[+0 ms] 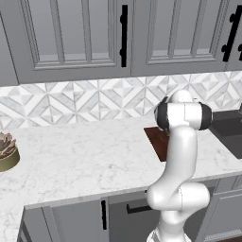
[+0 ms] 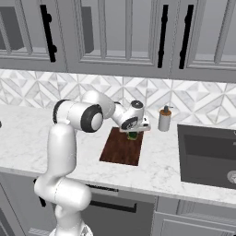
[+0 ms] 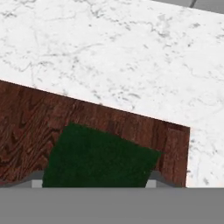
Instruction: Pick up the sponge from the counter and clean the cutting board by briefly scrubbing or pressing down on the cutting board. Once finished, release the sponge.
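Scrub step in hand. Gripper (image 2: 132, 133) grasps the sponge (image 3: 98, 157) over the far right corner of the cutting board (image 2: 120, 148). Next: press down briefly, then let go.

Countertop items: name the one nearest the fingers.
The sponge, dark green, sits between the fingers over the cutting board; the soap dispenser and plant bowl stand farther off.

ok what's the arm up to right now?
The arm's claw holds the green sponge over the far end of the dark wooden cutting board, which lies on the marble counter between the arm and the sink. In the hand view the sponge sits between the fingers, above the board near its corner. Whether it presses on the wood cannot be told. A soap dispenser stands nearby.
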Controlling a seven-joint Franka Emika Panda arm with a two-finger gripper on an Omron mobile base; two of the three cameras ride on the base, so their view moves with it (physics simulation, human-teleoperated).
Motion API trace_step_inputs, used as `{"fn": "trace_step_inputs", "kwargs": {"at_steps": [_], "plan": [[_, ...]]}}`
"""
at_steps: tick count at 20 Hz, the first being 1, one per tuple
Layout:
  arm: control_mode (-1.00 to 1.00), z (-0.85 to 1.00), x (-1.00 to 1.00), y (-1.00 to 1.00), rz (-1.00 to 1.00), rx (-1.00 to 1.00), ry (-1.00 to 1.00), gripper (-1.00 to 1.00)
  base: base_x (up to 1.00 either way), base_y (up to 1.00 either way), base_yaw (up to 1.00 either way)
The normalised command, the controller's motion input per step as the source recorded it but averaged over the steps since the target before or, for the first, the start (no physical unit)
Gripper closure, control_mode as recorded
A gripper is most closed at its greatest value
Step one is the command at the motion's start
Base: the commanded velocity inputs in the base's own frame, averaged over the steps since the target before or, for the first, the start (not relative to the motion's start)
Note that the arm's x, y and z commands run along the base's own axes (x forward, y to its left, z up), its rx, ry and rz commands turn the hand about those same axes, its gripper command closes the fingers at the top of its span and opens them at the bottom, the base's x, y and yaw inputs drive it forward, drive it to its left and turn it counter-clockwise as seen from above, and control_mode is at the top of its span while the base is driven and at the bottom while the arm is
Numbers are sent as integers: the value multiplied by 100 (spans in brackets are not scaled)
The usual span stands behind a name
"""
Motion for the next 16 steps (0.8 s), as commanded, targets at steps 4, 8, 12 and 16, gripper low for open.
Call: {"fn": "trace_step_inputs", "kwargs": {"at_steps": [4,8,12,16], "plan": [[-100,-19,-38,-26,6,0,0,100,0,0,0],[-100,-33,-85,1,12,0,0,100,0,0,0],[-100,-35,-58,4,9,0,0,100,0,0,0],[-100,-45,-5,22,7,0,0,100,0,0,0]]}}
